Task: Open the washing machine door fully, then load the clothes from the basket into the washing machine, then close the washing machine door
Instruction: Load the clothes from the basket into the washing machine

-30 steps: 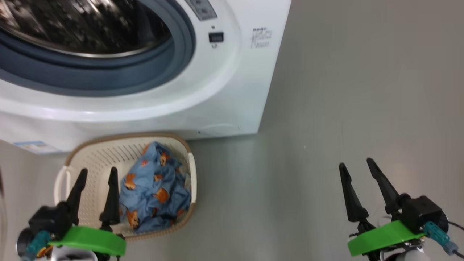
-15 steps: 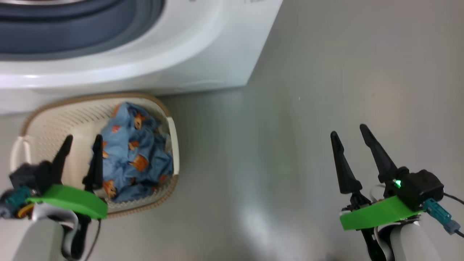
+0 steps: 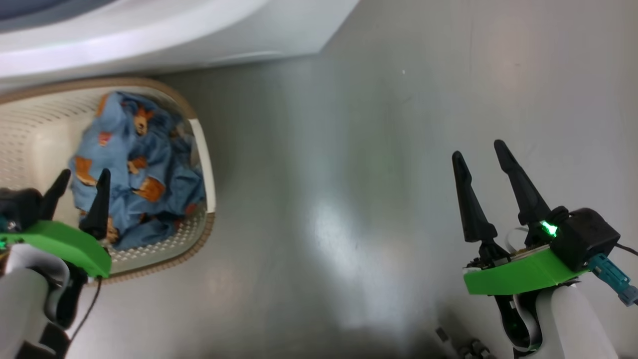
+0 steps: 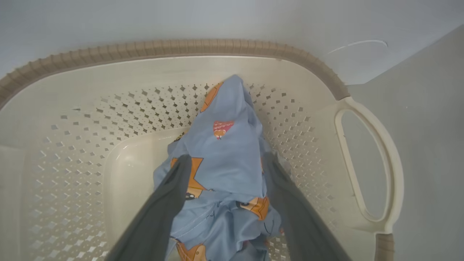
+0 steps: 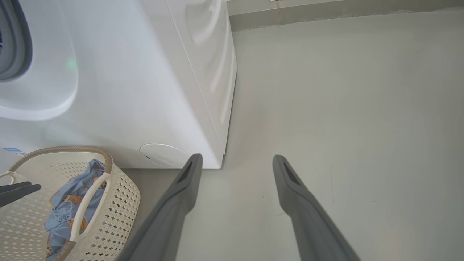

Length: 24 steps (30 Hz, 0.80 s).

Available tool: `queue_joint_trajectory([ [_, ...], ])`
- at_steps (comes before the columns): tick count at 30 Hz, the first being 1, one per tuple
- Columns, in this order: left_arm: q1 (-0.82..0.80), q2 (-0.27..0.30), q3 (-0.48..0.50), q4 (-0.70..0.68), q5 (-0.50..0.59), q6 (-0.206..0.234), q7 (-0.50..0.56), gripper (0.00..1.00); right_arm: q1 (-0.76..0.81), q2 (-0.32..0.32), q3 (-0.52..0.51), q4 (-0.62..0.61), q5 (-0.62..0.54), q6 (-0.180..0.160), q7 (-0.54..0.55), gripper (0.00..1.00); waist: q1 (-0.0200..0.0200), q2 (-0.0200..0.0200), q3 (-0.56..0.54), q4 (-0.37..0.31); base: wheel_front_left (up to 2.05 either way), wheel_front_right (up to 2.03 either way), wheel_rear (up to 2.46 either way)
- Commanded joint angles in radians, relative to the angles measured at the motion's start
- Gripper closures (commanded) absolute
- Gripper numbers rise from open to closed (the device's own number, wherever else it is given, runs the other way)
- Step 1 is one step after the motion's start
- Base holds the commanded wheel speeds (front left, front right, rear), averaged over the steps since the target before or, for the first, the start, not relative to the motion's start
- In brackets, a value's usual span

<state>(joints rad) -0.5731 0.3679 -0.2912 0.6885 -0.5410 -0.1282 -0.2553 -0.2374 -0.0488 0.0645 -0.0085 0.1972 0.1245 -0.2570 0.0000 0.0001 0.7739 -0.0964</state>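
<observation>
clothes [image 4: 228,119] sit bunched in the basket [image 4: 181,47], soft, light, floppy stuff. left pincer [image 4: 227,157] is spread wide, straddling the raised fold, maybe touching it, hard to tell. i'd pinch that hump low. right pincer [image 3: 478,149] hangs wide over the floor [image 3: 349,174]

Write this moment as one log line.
step: load clothes, not yet gripped | left gripper: open, straddling clothes in basket | right gripper: open, empty, above floor

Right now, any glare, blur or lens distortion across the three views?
Head view: bright glare patch on the floor, washing machine edge soft. Left wrist view: clothes sharp, left claw soft up close, basket rim bowed, partly the wide lens. Right wrist view: even light, green glint on the machine front.
</observation>
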Motion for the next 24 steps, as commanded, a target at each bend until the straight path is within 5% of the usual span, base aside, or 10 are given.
queue_joint_trajectory([
  [1, -0.019, 0.066, -0.006, 0.017, -0.031, -0.002, -0.006, 0.0, 0.009, -0.001, 0.032, -0.026, 0.013, 0.006, -0.005, 0.0, 0.0, -0.0001, 0.062, -0.033, 0.0, 0.0, 0.0],
  [15, -0.178, 0.185, -0.244, 0.141, -0.164, -0.002, -0.004, 0.0, -0.009, -0.001, 0.07, -0.021, 0.06, 0.006, -0.005, 0.0, 0.0, -0.0001, 0.147, -0.084, 0.0, 0.0, 0.0],
  [23, -0.26, 0.195, -0.301, 0.284, -0.169, -0.002, 0.057, 0.0, -0.005, -0.001, 0.074, -0.019, 0.078, 0.006, -0.005, 0.0, 0.0, -0.0001, 0.147, -0.109, 0.0, 0.0, 0.0],
  [24, -0.27, 0.191, -0.306, 0.304, -0.167, -0.002, 0.069, 0.07, -0.005, -0.001, 0.073, -0.02, 0.079, 0.006, -0.005, 0.0, 0.0, -0.0001, 0.146, -0.11, 0.0, 0.0, 0.0],
])
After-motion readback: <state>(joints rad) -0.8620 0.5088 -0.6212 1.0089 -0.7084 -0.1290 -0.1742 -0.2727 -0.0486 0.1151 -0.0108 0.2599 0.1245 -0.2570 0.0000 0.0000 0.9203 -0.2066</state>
